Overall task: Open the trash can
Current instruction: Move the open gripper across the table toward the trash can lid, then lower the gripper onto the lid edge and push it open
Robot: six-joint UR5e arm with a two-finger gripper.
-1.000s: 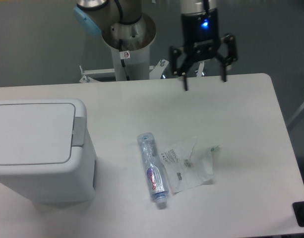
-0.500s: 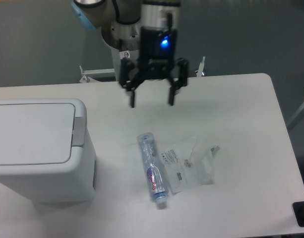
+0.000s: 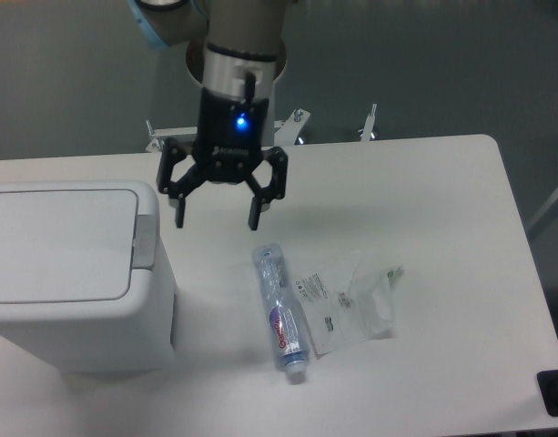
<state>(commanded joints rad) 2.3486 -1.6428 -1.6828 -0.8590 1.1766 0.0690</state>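
The trash can [image 3: 74, 273] is a large boxy white bin at the table's left, its flat lid down and a grey-white push tab [image 3: 144, 241] on its right edge. My gripper [image 3: 218, 219] hangs open above the table just right of the bin's upper right corner, fingers pointing down with nothing between them. Its nearer fingertip sits close to the push tab but apart from it.
A crushed clear plastic bottle [image 3: 279, 312] lies on the white table [image 3: 442, 209] below the gripper. A crumpled clear wrapper [image 3: 347, 300] lies beside the bottle on its right. The arm's base column stands behind the table's far edge.
The gripper has swept from the table's far right edge leftward and toward the camera, now hanging near the bin's push tab. It stayed open. Bottle, wrapper and bin have not moved.
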